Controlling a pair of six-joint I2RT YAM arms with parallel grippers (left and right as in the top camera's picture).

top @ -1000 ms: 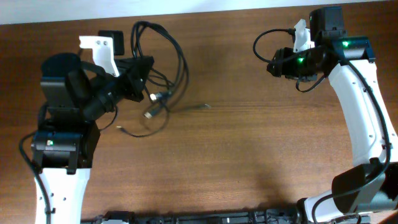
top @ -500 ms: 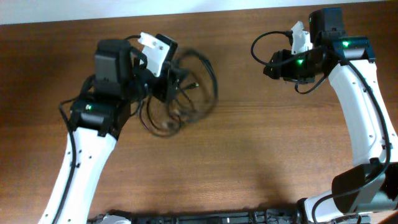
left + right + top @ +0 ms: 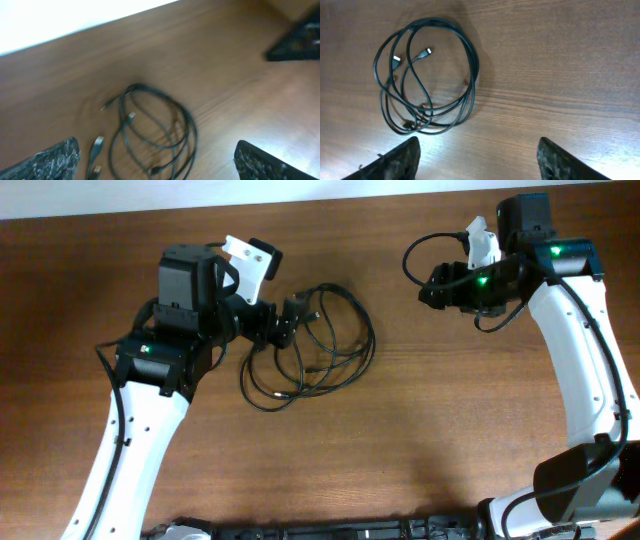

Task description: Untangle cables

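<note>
Cables [image 3: 312,350] lie looped on the table [image 3: 450,430]; left end effector [image 3: 275,323] gapes wide, empty; right end effector [image 3: 480,160] likewise.

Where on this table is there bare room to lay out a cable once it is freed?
The widest bare stretch of table lies between the cables and the right arm, running down to the near edge. Crowded: the upper left, where the left gripper, fingers open, sits at their left side.

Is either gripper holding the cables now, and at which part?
Neither. Both the left gripper and right gripper are open; the cables lie loose on the table.
</note>
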